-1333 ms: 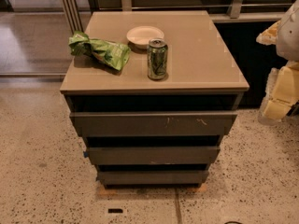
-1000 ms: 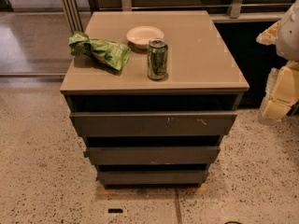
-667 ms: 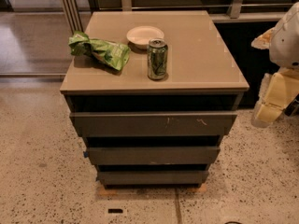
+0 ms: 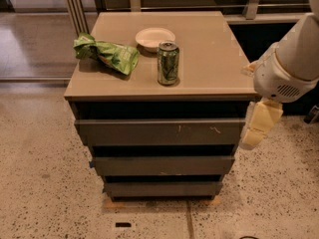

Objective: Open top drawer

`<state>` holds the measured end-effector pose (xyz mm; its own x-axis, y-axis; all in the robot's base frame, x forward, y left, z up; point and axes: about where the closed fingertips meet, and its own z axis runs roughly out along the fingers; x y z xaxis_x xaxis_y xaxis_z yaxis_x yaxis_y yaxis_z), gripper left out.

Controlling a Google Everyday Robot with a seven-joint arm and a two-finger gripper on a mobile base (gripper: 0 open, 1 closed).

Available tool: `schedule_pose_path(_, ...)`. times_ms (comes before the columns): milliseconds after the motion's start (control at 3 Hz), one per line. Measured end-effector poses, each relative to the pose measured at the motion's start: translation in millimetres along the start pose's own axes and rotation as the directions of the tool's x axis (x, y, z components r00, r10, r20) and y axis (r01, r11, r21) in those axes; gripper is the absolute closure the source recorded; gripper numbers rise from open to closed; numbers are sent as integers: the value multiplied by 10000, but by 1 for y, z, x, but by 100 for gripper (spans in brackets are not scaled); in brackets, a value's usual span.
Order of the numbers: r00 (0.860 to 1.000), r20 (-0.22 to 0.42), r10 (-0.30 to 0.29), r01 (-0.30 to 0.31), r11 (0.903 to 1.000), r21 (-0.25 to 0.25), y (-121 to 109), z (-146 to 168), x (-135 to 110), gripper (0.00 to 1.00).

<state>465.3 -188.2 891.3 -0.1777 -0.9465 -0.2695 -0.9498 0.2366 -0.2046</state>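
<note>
The top drawer (image 4: 159,132) is a dark grey flat front with small pale scratches right of centre, the uppermost of three in a low cabinet. It sits flush with a dark gap above it. My gripper (image 4: 255,129) hangs on the white arm (image 4: 289,63) at the cabinet's right side, level with the top drawer's right end and just beside it. Its pale fingers point downward.
On the cabinet top (image 4: 209,54) stand a green can (image 4: 168,62), a white bowl (image 4: 155,37) and a crumpled green bag (image 4: 107,54). Two more drawer fronts (image 4: 162,166) lie below. Speckled floor surrounds the cabinet; a railing runs behind.
My arm and gripper have moved left and forward, from the frame's right edge to beside the top drawer's right end. The drawers and objects have not moved.
</note>
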Motion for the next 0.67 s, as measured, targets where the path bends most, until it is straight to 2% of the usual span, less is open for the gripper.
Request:
schedule_pose_path(333, 9998, -124, -160, 155, 9990, -411, 4, 42, -4, 0)
schedule_pose_path(667, 9974, -664, 294, -329, 9981, -524, -14, 128, 18, 0)
